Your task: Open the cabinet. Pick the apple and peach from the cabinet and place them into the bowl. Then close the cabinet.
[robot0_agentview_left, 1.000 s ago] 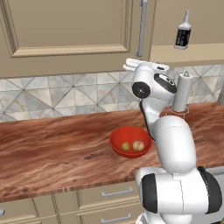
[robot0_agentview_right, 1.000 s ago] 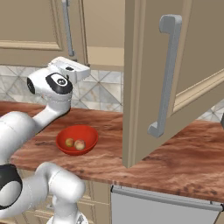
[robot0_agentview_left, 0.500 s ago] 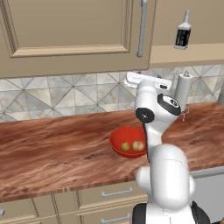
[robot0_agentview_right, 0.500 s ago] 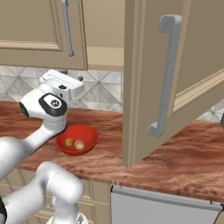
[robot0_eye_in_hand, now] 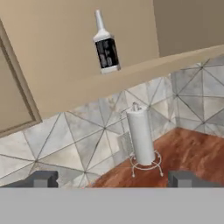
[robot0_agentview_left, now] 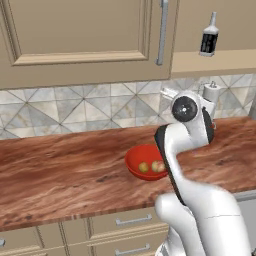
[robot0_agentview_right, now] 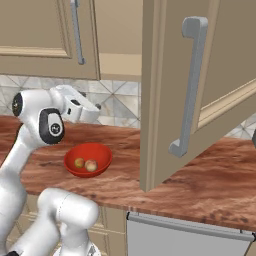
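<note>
Now your tool [robot0_eye_in_hand: 111,179] has spread wide and empty and swung up off the bowl [robot0_agentview_left: 146,162] — both fruits lie in it on the surface [robot0_agentview_left: 60,170] — so only the cabinet [robot0_agentview_right: 200,85] door, hanging open, remains to shut.

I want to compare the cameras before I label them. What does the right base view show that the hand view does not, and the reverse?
Right base view alone: the glossy red bowl with two small fruits, and the beige cabinet's open door with its long grey bar handle. Hand view alone: a dark bottle with a white neck on the cabinet shelf, and a white paper towel roll on a wire stand. Both: the triangle-patterned tile wall and the reddish wood-grain counter.
</note>
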